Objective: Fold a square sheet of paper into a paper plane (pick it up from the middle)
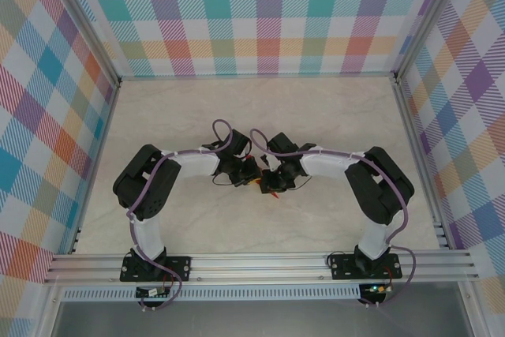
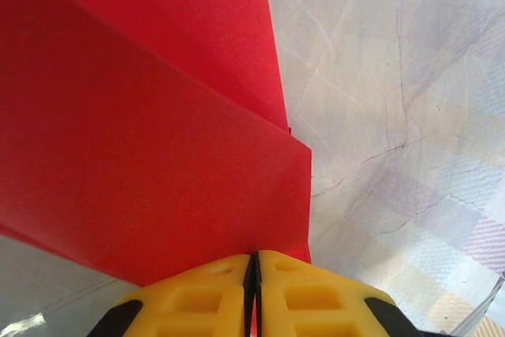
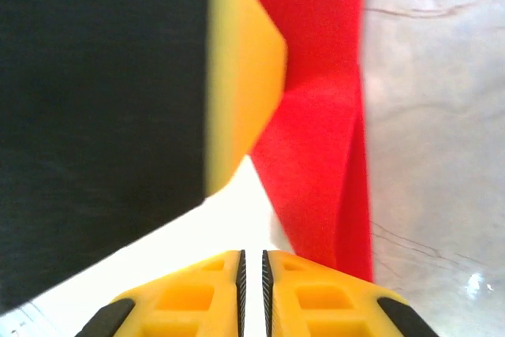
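- Left pincer (image 2: 252, 264) was clamped on the folded red paper sheet (image 2: 142, 140) at mid worktop (image 2: 394, 116).
- Right pincer (image 3: 252, 260) stood narrow, slim gap, gripping nothing; sheet just beside it.

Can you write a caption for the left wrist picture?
Left end effector pinches the folded red paper over a marbled table.

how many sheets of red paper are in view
1. The red sheet, folded over itself, is at the middle of the table, with its near edge pinched in the shut jaws of the left gripper. Another sheet could be hidden underneath.
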